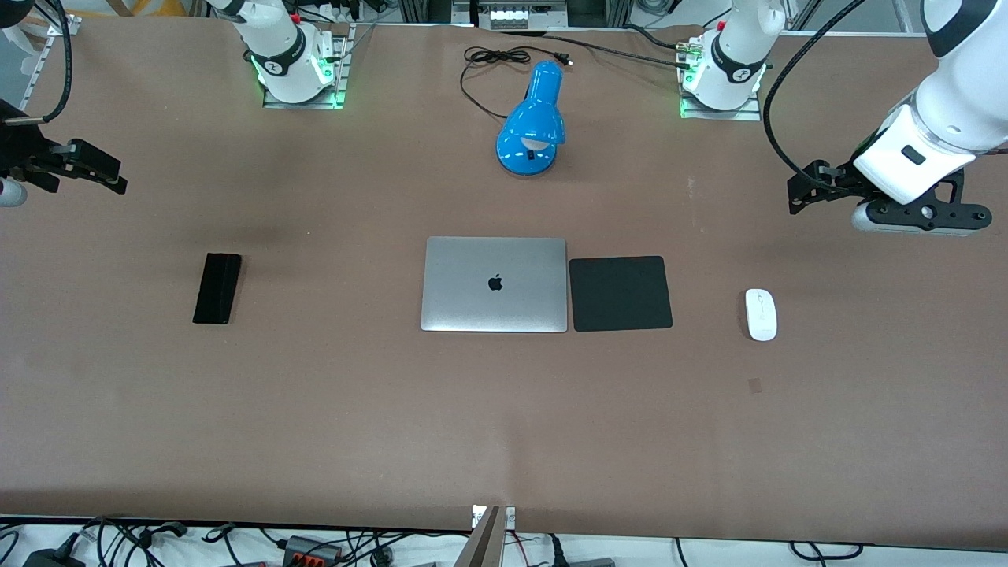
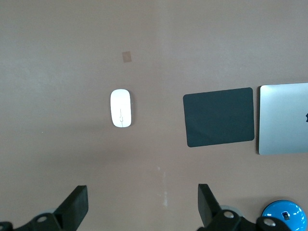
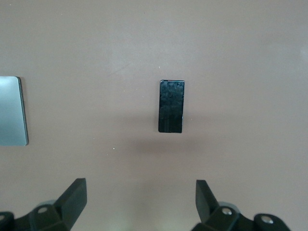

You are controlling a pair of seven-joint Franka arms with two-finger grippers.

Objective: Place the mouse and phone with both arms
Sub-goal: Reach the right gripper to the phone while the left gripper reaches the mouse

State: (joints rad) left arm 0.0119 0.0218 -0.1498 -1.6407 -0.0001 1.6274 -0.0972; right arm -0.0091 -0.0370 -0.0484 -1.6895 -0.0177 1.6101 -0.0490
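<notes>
The white mouse lies on the brown table toward the left arm's end; it also shows in the left wrist view. The black phone lies flat toward the right arm's end and shows in the right wrist view. My left gripper hangs open and empty over bare table, apart from the mouse; its jaws stand wide in its wrist view. My right gripper hangs open and empty over bare table, apart from the phone.
A closed silver laptop lies mid-table with a square black mat beside it, between it and the mouse. A blue desk lamp with its black cord lies farther from the front camera than the laptop.
</notes>
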